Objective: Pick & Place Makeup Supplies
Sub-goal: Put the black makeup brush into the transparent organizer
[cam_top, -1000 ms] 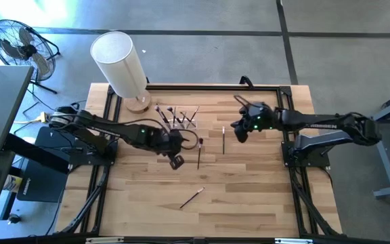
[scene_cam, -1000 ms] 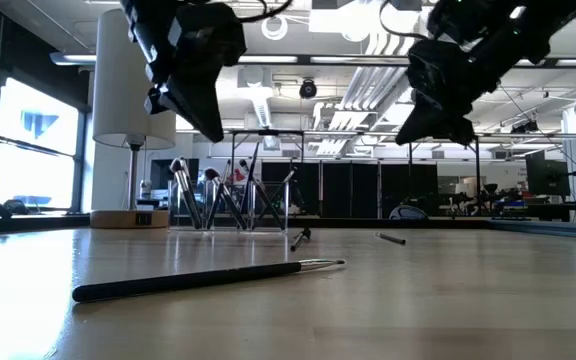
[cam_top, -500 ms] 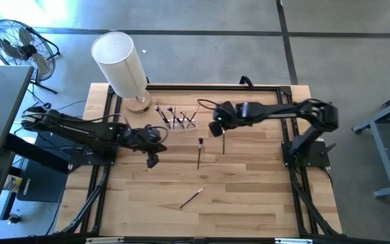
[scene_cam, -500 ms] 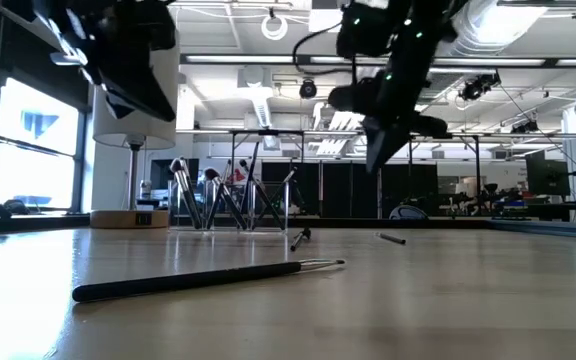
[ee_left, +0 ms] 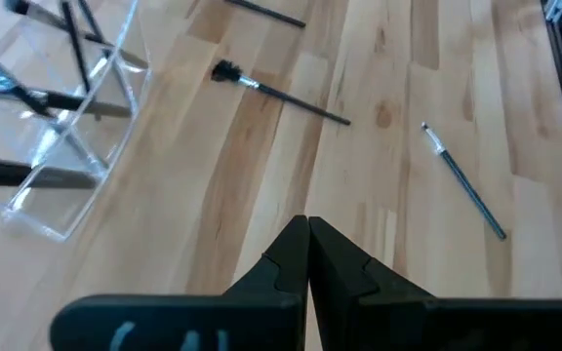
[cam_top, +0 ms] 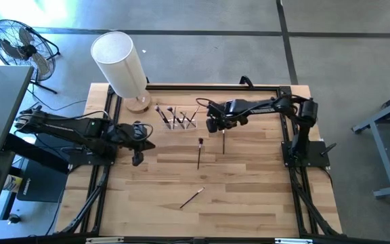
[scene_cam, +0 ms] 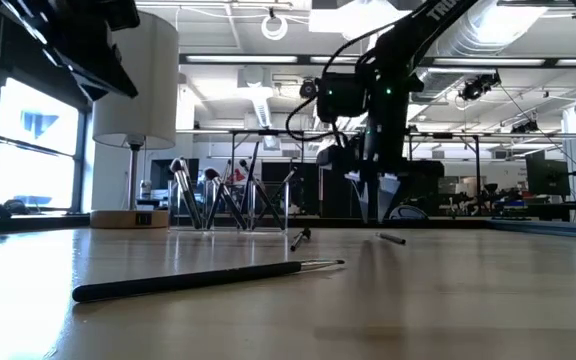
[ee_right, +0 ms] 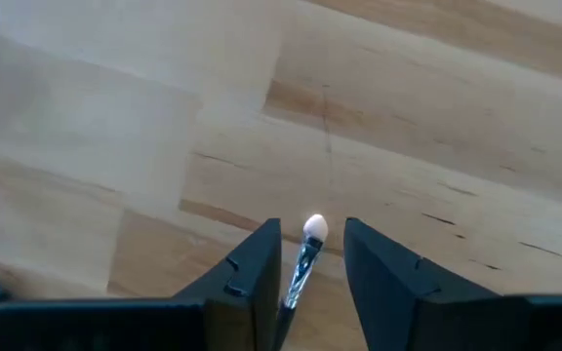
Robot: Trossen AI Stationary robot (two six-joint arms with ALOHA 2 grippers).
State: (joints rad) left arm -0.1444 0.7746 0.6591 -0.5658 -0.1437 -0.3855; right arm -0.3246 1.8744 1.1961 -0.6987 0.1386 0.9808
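Three makeup brushes [cam_top: 199,153] lie loose on the worktop [cam_top: 249,196] — several more, uncountable, stand in one clear holder [cam_top: 176,120] — beside one white cylinder [cam_top: 120,64].

The only lettering that can be read is in the low view: pale capitals on the upper link of the right arm [scene_cam: 438,12], at the top of the picture. They begin "TR" and run out of the frame (the rest cannot be read). No other word, label, brand, number or sign can be read on anything else in any view.
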